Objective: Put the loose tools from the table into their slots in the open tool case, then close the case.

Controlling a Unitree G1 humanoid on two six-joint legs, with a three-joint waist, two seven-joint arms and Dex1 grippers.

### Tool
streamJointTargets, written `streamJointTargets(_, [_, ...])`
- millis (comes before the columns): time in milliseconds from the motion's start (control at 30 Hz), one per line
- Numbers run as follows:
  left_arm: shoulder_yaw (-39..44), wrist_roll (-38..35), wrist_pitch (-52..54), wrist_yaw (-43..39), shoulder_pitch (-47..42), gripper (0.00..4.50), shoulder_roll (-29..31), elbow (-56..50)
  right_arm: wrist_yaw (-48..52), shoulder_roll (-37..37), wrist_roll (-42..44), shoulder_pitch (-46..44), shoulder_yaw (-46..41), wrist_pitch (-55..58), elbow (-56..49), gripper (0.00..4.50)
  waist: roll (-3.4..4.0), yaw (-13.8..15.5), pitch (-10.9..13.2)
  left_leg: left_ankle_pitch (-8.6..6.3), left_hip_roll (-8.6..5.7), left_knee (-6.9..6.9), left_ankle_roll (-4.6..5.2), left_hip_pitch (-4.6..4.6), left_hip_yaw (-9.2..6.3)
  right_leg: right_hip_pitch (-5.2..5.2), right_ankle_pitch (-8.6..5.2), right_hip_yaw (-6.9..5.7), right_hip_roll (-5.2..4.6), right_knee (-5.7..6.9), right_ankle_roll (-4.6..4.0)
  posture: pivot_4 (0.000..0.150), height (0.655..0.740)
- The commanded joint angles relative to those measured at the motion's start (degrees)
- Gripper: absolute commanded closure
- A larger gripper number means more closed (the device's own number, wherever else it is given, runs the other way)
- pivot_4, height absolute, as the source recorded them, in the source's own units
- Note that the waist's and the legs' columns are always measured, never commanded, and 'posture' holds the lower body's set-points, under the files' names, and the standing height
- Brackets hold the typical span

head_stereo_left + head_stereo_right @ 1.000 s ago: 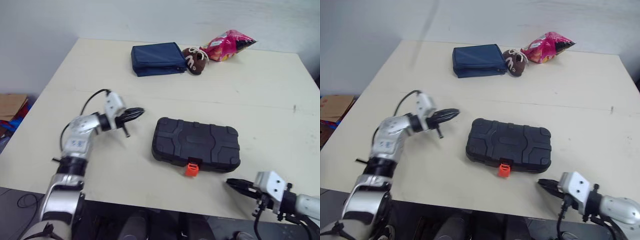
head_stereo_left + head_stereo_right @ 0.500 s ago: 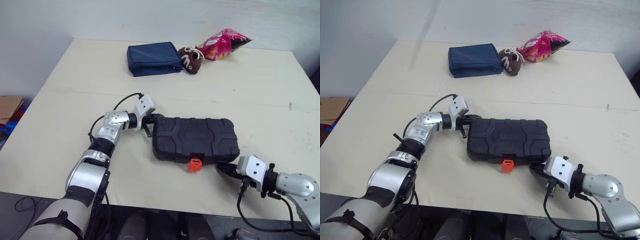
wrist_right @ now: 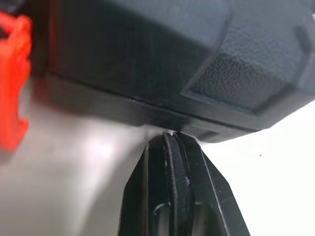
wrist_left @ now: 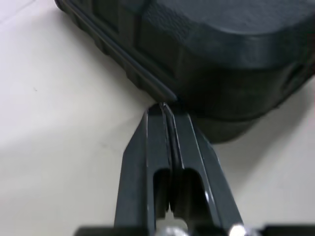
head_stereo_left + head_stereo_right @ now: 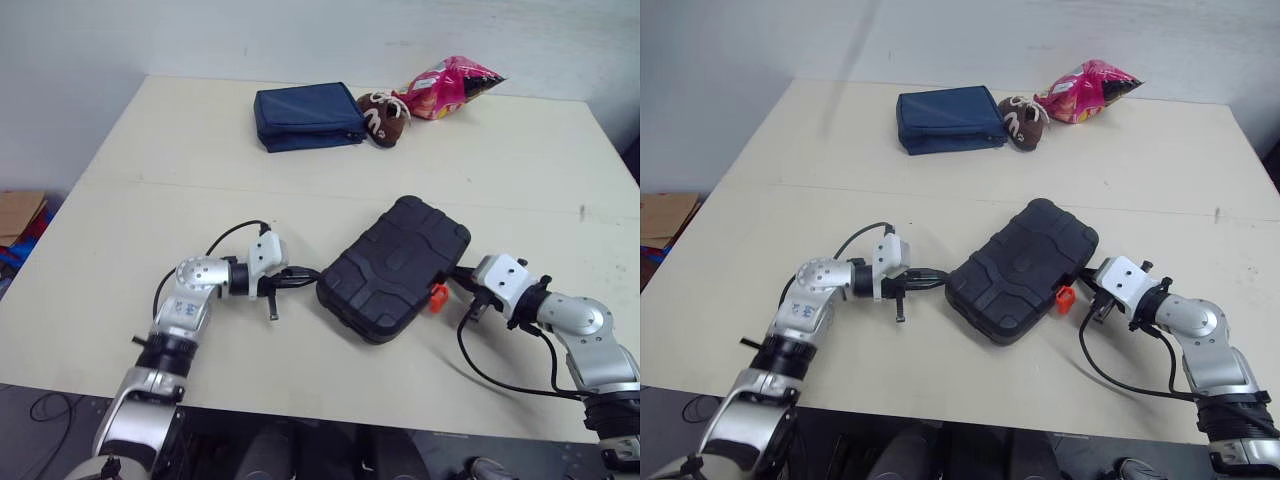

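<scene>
In the left eye view, the black moulded plastic tool case [image 5: 395, 268] lies askew on the cream-coloured counter [image 5: 130, 200] with its lid down. Its small orange plastic latch [image 5: 437, 296] sticks out from the edge facing my right arm. My left claw [image 5: 312, 272] reaches in low and meets the case's nearest corner. My right claw [image 5: 458, 276] comes in from the opposite side, just beside the latch. Beyond the case and well apart from it sit a navy blue fabric pouch [image 5: 305, 117], a brown plush toy [image 5: 385, 117] and a pink foil snack packet [image 5: 455, 85]. I see no loose tools lying anywhere around the case.

In the left wrist view, my left claw [image 4: 164, 105] is pinched tight, finger against finger, with nothing held. Its tip presses on the seam line along the case's [image 4: 206, 54] side wall.

In the right wrist view, my right claw [image 3: 170, 135] is likewise squeezed together and empty. Its tip is against the bottom edge of the case [image 3: 147, 59], with the latch [image 3: 12, 83] off to one side of it.

By my reckoning the tools are packed and the lid is lowered. What may remain is snapping the latch home, since I cannot tell from here whether it has caught.
</scene>
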Motion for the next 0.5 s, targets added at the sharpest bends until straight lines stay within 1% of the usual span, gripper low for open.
streamJointTargets(33, [2.8, -4.6, 3.9, 0.5, 2.4, 4.50, 2.2, -9.7, -3.2, 0.0, 1.6, 3.4, -5.4, 0.1, -1.8, 4.47, 0.00, 0.3, 0.0, 0.00, 0.00, 0.02, 0.00, 0.00, -0.02, 0.01, 0.00, 0.05, 0.00, 0.01, 0.00, 0.150, 0.7400])
streamJointTargets(167, [6.3, -7.7, 5.1, 0.4, 1.4, 4.50, 5.4, -12.1, -5.8, 0.4, 3.8, 11.2, -12.6, -1.0, -7.0, 4.47, 0.03, 0.4, 0.0, 0.00, 0.00, 0.04, -0.01, 0.02, -0.09, 0.06, 0.01, 0.10, 0.03, -0.01, -0.01, 0.150, 0.7400])
streamJointTargets(233, [6.3, -9.9, 6.2, -0.6, 0.1, 4.50, 5.4, -13.6, -4.2, 2.1, 9.9, 14.7, -16.1, -0.5, -12.0, 4.47, 0.07, 0.2, 0.0, 0.00, -0.01, -0.05, -0.01, 0.03, -0.04, 0.06, 0.01, 0.05, 0.03, -0.05, -0.01, 0.150, 0.7400])
streamJointTargets(333, [4.5, -11.8, 7.9, -1.9, -1.7, 4.50, 4.4, -15.5, -3.8, 3.6, 15.7, 19.0, -19.5, 3.5, -19.5, 4.47, 0.09, 0.2, 0.0, 0.00, -0.01, -0.04, -0.01, 0.07, 0.02, 0.08, 0.01, 0.01, 0.06, -0.04, -0.01, 0.150, 0.7400])
streamJointTargets(400, [2.4, -11.8, 7.9, -2.8, -3.2, 4.50, 3.3, -16.0, -2.6, 3.8, 19.3, 21.6, -20.5, 6.8, -23.6, 4.47, 0.14, 0.2, -0.1, 0.00, 0.00, -0.03, 0.00, 0.10, 0.03, 0.09, 0.01, 0.02, 0.06, -0.02, -0.01, 0.150, 0.7400])
streamJointTargets(467, [-3.0, -9.1, 5.3, -2.8, -7.9, 4.50, -2.1, -12.4, -2.3, 3.8, 23.1, 25.7, -20.0, 11.5, -32.2, 4.47, 0.22, 0.4, -0.1, 0.00, 0.00, -0.04, 0.00, 0.14, 0.03, 0.11, 0.01, 0.02, 0.09, -0.03, -0.01, 0.150, 0.7400])
streamJointTargets(500, [-4.8, -7.9, 3.9, -3.0, -9.4, 4.50, -3.7, -10.9, -2.5, 3.8, 24.0, 26.8, -19.7, 13.1, -35.0, 4.47, 0.24, 1.0, -0.1, 0.00, -0.01, -0.05, 0.00, 0.08, 0.00, 0.10, 0.01, 0.00, 0.08, -0.04, -0.01, 0.150, 0.7400])
